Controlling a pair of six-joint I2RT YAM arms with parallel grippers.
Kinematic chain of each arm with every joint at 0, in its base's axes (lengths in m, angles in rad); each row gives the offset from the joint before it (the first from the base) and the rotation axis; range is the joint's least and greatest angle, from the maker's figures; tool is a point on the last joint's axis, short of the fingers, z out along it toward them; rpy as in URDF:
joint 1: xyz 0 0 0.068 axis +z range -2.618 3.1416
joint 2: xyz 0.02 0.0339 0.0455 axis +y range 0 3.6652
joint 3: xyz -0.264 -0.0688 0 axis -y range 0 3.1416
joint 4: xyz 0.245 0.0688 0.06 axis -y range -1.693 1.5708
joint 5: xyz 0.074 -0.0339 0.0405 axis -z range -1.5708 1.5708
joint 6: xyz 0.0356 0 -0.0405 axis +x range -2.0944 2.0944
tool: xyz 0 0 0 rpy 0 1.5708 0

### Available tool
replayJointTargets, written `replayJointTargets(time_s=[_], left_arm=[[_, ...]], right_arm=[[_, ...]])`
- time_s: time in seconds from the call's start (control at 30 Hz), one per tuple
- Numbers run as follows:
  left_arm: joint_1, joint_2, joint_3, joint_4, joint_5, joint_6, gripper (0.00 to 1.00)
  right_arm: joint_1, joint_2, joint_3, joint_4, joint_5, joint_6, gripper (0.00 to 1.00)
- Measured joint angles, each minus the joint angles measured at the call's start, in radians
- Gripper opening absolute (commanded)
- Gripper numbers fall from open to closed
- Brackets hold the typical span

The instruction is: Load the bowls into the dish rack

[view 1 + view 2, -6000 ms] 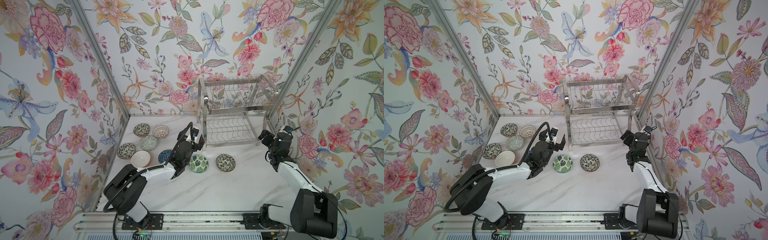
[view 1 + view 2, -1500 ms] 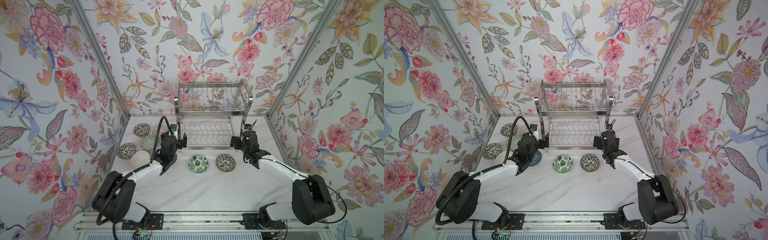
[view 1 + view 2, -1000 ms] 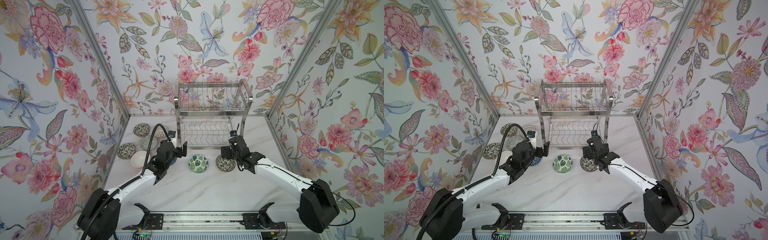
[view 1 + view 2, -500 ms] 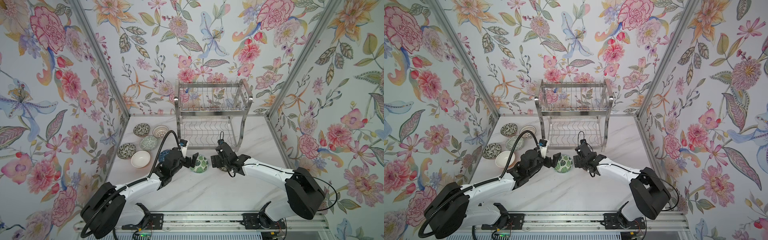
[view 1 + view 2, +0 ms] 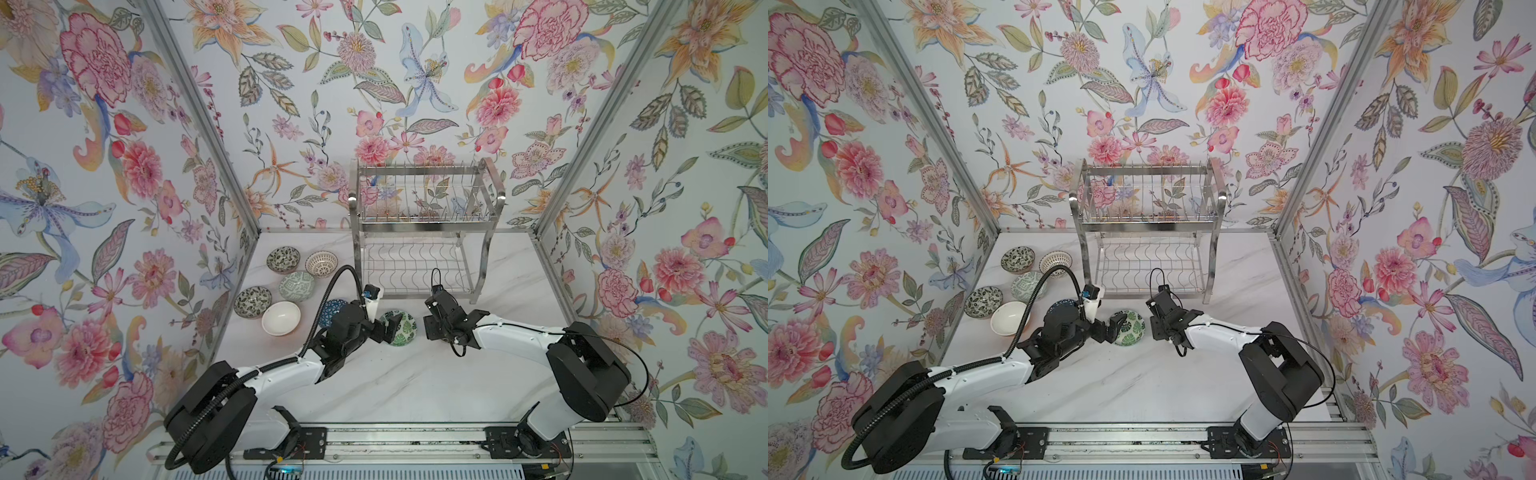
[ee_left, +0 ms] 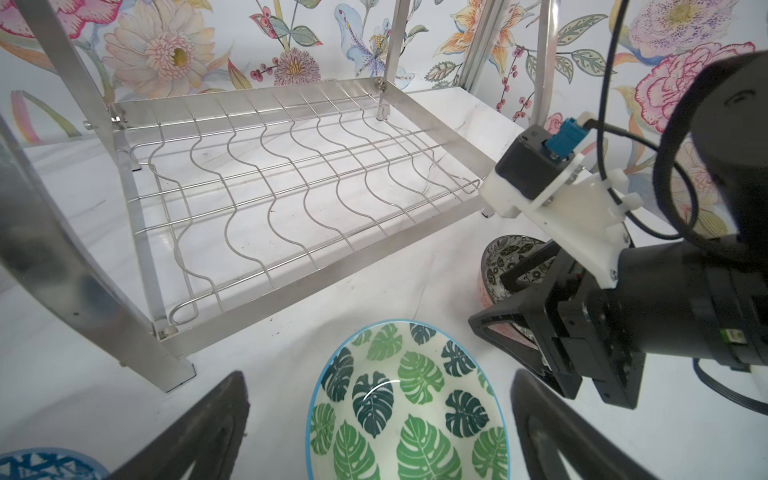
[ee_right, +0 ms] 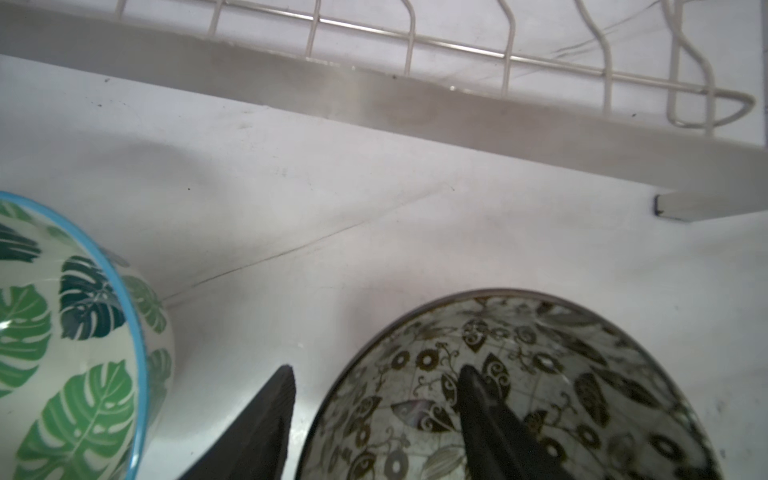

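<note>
The unclenched right claw (image 7: pixel 376 374), astride the floral bowl (image 7: pixel 540 374) rim, may shove it toward 9 o'clock into the leaf bowl (image 6: pixel 407 407) inside the released left claw (image 6: pixel 378 374).

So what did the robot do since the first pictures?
The dish rack moved left, toward the middle. Both arms then left it and came forward to the bowls. The left gripper now sits open around the leaf bowl. The right gripper straddles the rim of the floral bowl, one finger inside, not clearly gripping. Nothing is lifted. The other six bowls stayed put.
</note>
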Motion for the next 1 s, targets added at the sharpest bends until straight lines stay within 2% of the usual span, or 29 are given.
replayJointTargets(time_s=[0.17, 0.37, 0.67, 0.8, 1.0], left_arm=[[-0.003, 0.032, 0.0, 0.001, 0.004, 0.0, 0.99], [-0.005, 0.033, 0.0, 0.001, -0.002, 0.004, 0.99], [-0.005, 0.029, 0.001, -0.005, -0.024, 0.02, 0.99], [-0.005, 0.029, 0.008, -0.008, -0.033, 0.027, 0.99], [-0.006, 0.024, 0.021, -0.019, -0.061, 0.046, 0.99]], right_arm=[[0.0, 0.0, 0.0, 0.004, -0.006, -0.004, 0.4], [0.0, 0.0, -0.001, 0.005, -0.014, -0.009, 0.34], [0.0, 0.0, -0.02, 0.015, -0.027, -0.015, 0.15], [-0.002, -0.019, -0.019, 0.023, 0.0, -0.027, 0.1], [-0.006, -0.062, -0.028, 0.021, -0.031, -0.026, 0.02]])
